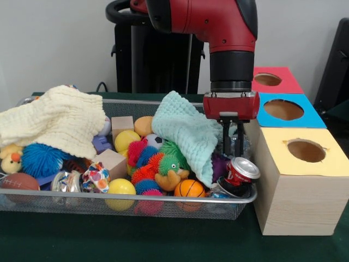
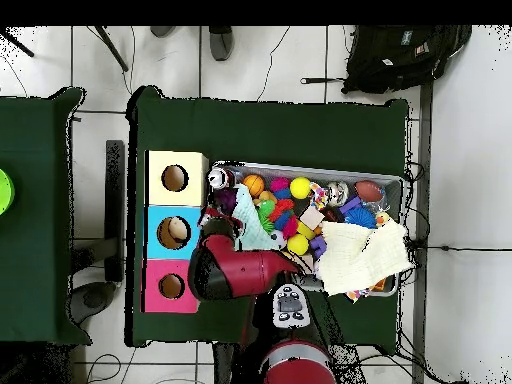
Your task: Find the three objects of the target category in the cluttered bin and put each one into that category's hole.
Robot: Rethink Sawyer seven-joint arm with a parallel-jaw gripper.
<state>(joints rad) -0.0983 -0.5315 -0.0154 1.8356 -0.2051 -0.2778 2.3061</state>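
The silver wire-mesh bin [image 1: 163,206] is piled with toys; it also shows in the overhead view [image 2: 400,185]. My gripper [image 1: 233,143] reaches down at a tilt into the bin's right end, between a teal cloth [image 1: 188,134] and the box row, just behind a crushed red can [image 1: 240,172]. Its tips are hidden. A clear crinkly plastic piece [image 1: 249,143] shows right beside it, possibly a bottle. Another clear crinkled bottle [image 1: 62,180] lies at the bin's front left. In the overhead view the arm [image 2: 240,270] covers the gripper.
Three wooden boxes with holes stand right of the bin: yellow top [image 1: 305,150], blue [image 1: 283,109], red [image 1: 270,79]. A cream cloth [image 1: 57,120] covers the bin's left. Balls, spiky toys and wooden blocks [image 1: 113,162] fill the middle.
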